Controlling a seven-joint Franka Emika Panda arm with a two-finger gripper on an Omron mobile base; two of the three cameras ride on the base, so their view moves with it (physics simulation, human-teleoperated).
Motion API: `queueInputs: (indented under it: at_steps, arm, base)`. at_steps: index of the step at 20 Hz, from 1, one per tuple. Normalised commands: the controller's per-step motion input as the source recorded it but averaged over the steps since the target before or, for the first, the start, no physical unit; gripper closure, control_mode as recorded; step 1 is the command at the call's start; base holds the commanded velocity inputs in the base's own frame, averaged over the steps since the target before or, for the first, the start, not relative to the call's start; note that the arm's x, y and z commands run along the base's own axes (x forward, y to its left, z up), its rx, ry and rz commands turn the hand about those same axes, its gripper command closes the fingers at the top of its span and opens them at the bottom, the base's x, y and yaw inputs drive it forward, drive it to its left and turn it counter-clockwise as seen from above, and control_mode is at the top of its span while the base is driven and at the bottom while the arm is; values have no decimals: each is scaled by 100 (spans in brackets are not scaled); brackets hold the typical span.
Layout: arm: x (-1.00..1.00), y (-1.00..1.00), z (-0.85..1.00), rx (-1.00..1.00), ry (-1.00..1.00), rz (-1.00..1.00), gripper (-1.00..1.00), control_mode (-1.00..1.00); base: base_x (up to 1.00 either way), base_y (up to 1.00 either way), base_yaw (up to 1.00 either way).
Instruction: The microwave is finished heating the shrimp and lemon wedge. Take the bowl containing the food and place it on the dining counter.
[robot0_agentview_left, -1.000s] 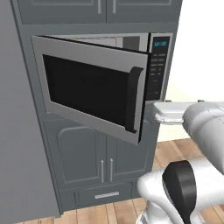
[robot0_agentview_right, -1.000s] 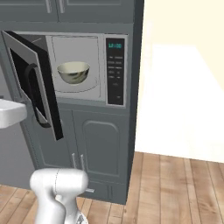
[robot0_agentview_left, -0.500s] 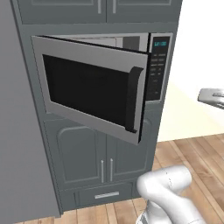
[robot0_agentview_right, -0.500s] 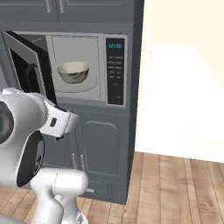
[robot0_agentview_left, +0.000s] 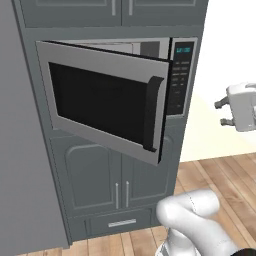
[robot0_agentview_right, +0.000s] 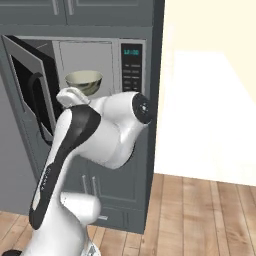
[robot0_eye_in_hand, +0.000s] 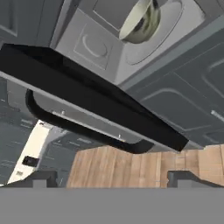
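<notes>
bowl (robot0_agentview_right: 84, 80) inside open microwave (robot0_agentview_left: 110, 100), well apart from gripper (robot0_eye_in_hand: 111, 177)

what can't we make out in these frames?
- Shrimp and lemon wedge: the bowl wall hides its contents in the right base view; the hand view cuts the bowl at the top edge.
- Microwave cavity: the open door blocks it in the left base view.
- Tool: fingertips barely show; apparently open, holding nothing.

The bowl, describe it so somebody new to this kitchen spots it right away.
Find the microwave built into the grey cabinets, its door swung open. Inside the pale cavity sits the bowl, round and greenish-white. It is the one loose thing in there.
</notes>
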Motion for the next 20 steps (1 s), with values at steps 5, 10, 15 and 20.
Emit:
queueInputs:
  at_steps: [5,10,15,20]
  arm:
    - [100,22,-46,40,18,35,-100,-100]
    - [98,80,-12,24,18,18,-100,-100]
    - [69,100,0,14,19,8,-100,-100]
    - [-28,100,5,11,8,23,-100,-100]
  base:
    - [0,0,0]
    - [0,0,0]
    - [0,0,0]
    - [0,0,0]
